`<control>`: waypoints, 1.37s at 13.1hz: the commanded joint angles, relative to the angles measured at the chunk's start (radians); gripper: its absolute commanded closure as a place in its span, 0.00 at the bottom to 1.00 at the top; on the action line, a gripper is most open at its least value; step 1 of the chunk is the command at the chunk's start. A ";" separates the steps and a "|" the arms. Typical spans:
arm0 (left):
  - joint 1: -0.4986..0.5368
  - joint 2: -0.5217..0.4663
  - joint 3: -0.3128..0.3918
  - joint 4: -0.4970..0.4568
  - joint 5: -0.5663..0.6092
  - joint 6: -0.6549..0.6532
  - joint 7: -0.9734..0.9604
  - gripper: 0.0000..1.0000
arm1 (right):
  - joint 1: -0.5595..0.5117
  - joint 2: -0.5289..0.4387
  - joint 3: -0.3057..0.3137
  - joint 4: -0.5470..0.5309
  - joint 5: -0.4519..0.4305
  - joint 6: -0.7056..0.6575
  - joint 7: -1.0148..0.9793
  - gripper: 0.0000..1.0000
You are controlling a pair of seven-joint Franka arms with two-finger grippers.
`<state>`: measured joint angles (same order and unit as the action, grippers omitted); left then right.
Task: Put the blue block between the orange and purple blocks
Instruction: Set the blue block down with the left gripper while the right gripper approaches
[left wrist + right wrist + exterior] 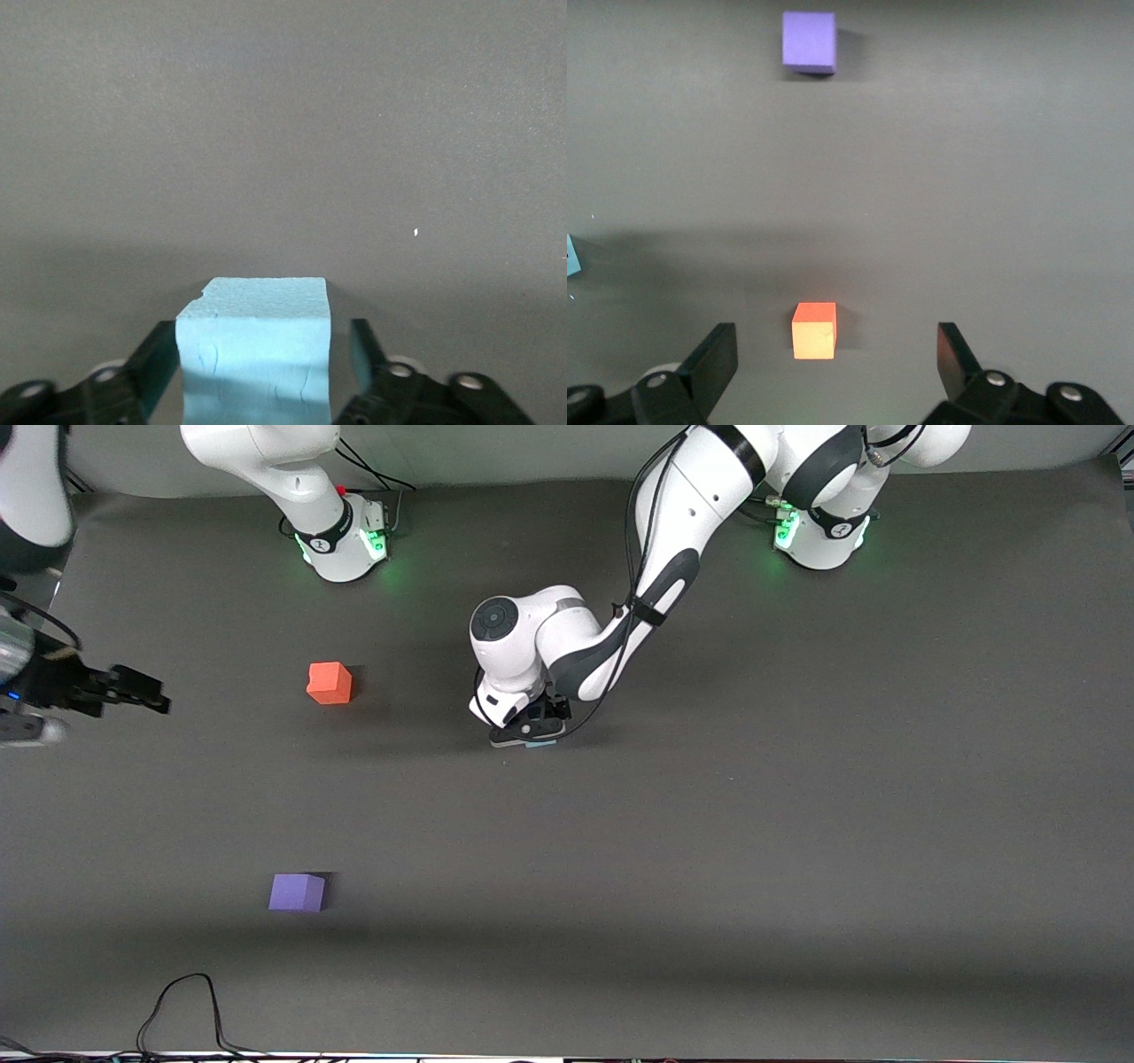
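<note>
While the left gripper point(257, 372) straddles it with a gap, the blue block point(255, 354) looks pale, matte.

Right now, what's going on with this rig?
The left gripper is down at the table around the blue block, fingers either side; one finger stands visibly apart from it, so no firm grip. The orange block and purple block sit toward the right arm's end, purple nearer the front camera, nothing between them. The right gripper moves open over the table near the orange block.
</note>
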<state>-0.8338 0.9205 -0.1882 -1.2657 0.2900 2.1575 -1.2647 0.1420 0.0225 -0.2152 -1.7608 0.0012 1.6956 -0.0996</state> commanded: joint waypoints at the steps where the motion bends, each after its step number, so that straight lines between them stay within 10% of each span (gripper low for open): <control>1: 0.008 -0.029 0.007 0.026 0.012 -0.025 -0.009 0.00 | 0.030 0.028 -0.003 0.034 -0.003 0.003 -0.014 0.00; 6: 0.226 -0.221 -0.079 -0.001 -0.110 -0.184 0.170 0.00 | 0.077 0.071 -0.003 0.064 0.009 -0.007 0.000 0.00; 12: 0.663 -0.602 -0.082 -0.355 -0.316 -0.234 0.708 0.00 | 0.355 0.089 -0.003 0.093 0.107 -0.041 0.172 0.00; 18: 0.982 -0.739 -0.074 -0.371 -0.327 -0.419 1.120 0.00 | 0.554 0.180 -0.003 0.077 0.187 0.093 0.328 0.00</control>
<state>0.1062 0.2454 -0.2495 -1.5910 -0.0285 1.7566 -0.2198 0.6341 0.1790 -0.2040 -1.6896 0.1709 1.7614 0.1527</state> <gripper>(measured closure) 0.000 0.000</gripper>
